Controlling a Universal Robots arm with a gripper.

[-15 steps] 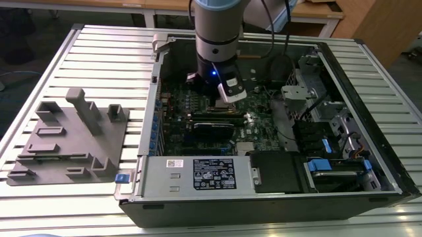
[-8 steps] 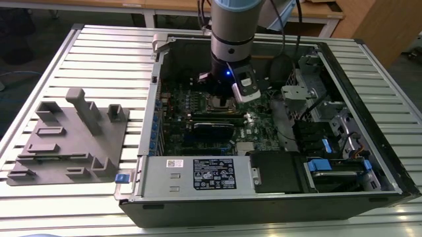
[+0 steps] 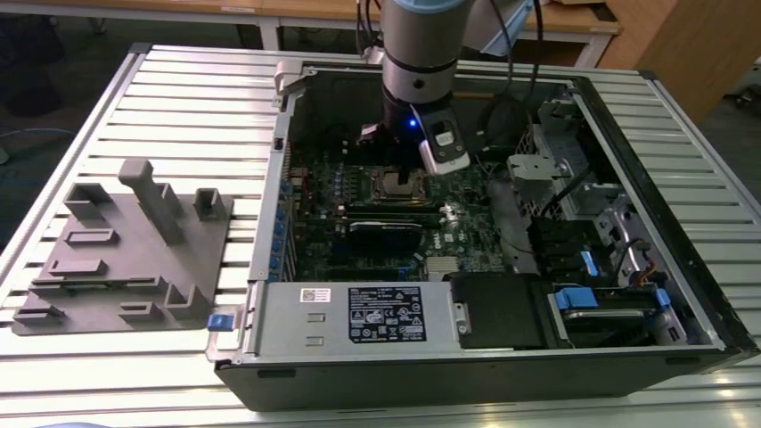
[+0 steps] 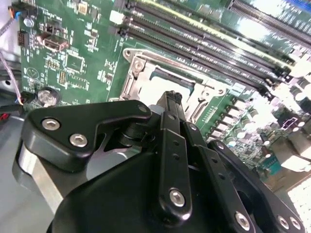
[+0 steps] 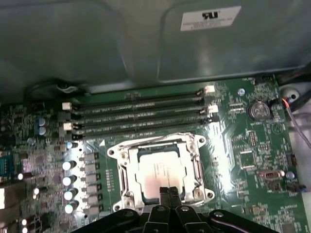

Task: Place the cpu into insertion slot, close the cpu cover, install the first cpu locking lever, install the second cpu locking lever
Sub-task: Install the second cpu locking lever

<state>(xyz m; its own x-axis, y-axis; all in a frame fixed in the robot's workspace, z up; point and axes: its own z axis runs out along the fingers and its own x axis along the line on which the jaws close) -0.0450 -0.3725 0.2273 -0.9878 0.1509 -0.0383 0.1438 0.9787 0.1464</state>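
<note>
Just above the insertion slot, gripper with fingers pressed together and holding nothing, cpu seated inside that slot, cpu cover framing it, long black memory slots beyond the slot, grey case wall farthest.

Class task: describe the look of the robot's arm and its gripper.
The arm is a silver-grey cylinder with a pale blue ring, dark cables alongside, and a small blue light. The gripper is matte black, built of jointed linkage bars fastened with silver screws.
</note>
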